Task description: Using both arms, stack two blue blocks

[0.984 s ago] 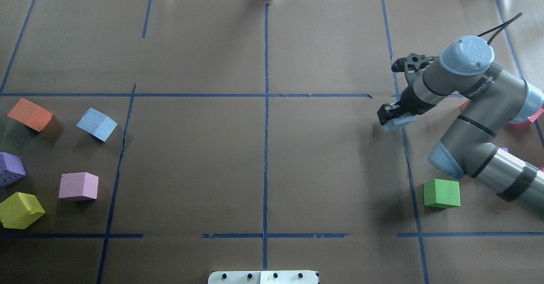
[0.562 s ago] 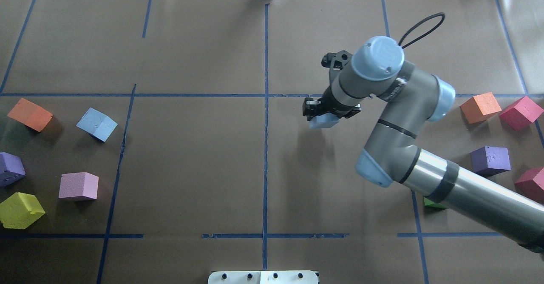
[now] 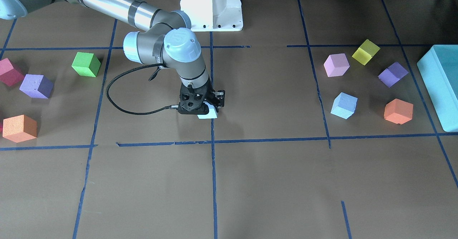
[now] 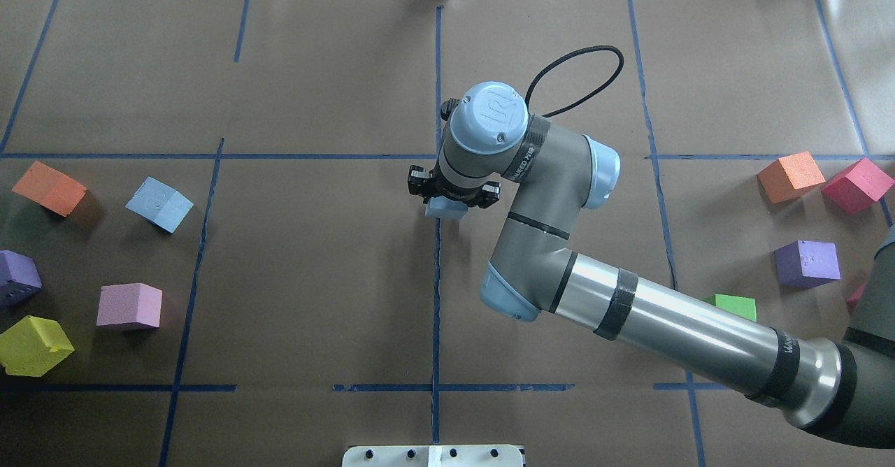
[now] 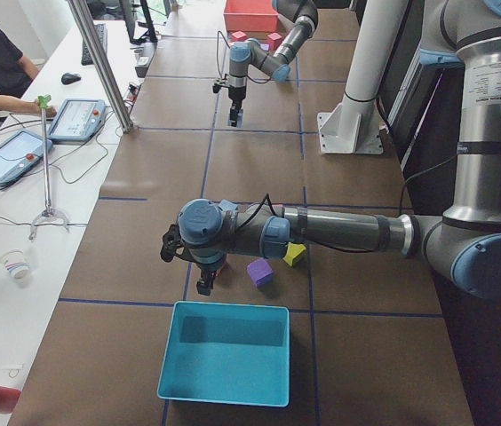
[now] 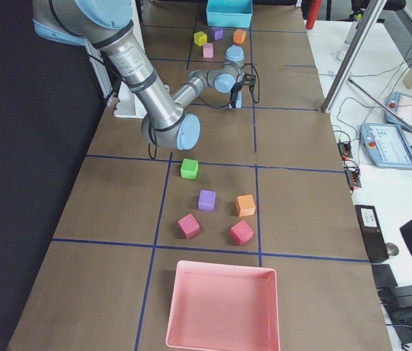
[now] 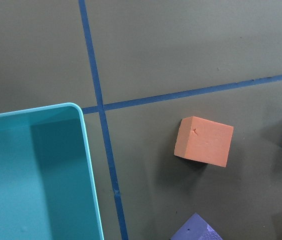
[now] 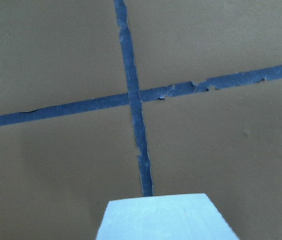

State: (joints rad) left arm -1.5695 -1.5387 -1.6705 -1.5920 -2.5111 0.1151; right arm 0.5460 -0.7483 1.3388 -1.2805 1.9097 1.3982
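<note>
On the left, the loose blue block (image 4: 159,204), a pitted foam cube, sits skewed on matte brown paper (image 4: 314,264). At centre the right gripper (image 4: 453,197) is clamped on the held blue block (image 4: 446,210). The right wrist view shows that block's face near the frayed tape crossing (image 8: 133,97). Only the exterior left view shows the left gripper (image 5: 204,282), beside the smooth teal box (image 5: 224,355); whether it is open I cannot tell.
</note>
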